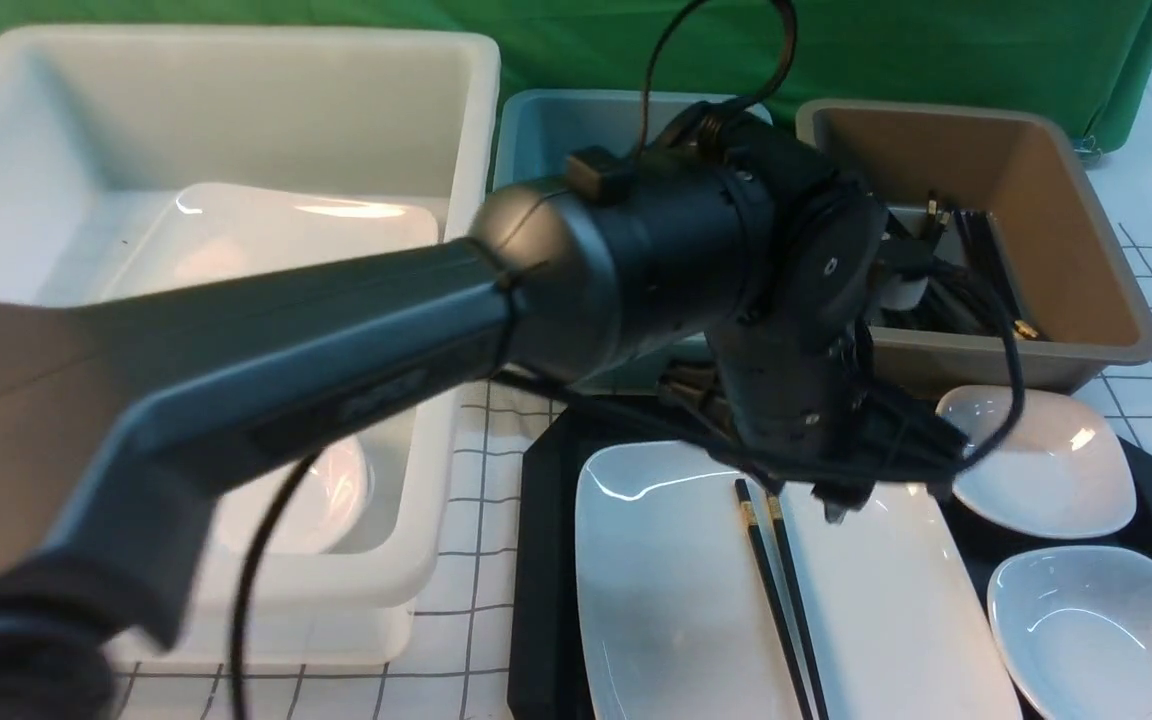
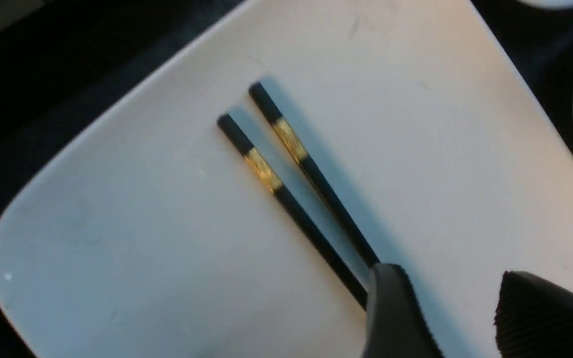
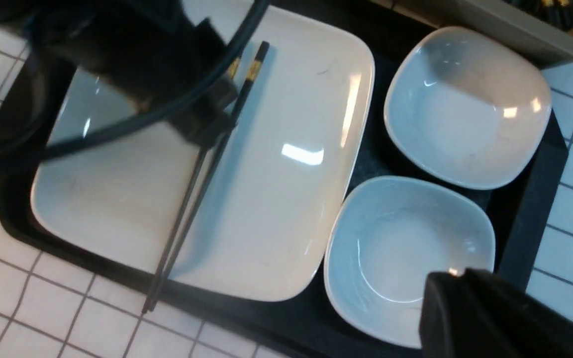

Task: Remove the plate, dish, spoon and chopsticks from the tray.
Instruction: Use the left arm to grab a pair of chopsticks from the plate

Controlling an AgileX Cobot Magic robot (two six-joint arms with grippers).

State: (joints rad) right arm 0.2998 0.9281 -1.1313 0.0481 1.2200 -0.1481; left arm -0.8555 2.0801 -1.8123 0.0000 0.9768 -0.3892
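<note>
The black tray (image 1: 544,560) carries the large white plate (image 1: 676,600), and the black chopsticks (image 1: 774,580) lie lengthwise on the plate. Their gold bands (image 2: 276,159) show in the left wrist view. My left gripper (image 2: 453,298) hovers open just above the plate, one finger (image 2: 396,313) beside the chopsticks, with nothing between the jaws. Two white squarish dishes (image 3: 465,104) (image 3: 406,248) sit on the tray beside the plate (image 3: 276,164). My right gripper (image 3: 453,276) is shut and empty above the nearer dish. The spoon is out of view.
A deep white tub (image 1: 236,120) stands at the left with white dishware inside. A blue tub (image 1: 576,120) is behind the tray, and a brown tub (image 1: 1036,200) holding black chopsticks is at the back right. The chopsticks' thin tips (image 3: 149,303) overhang the tray's edge.
</note>
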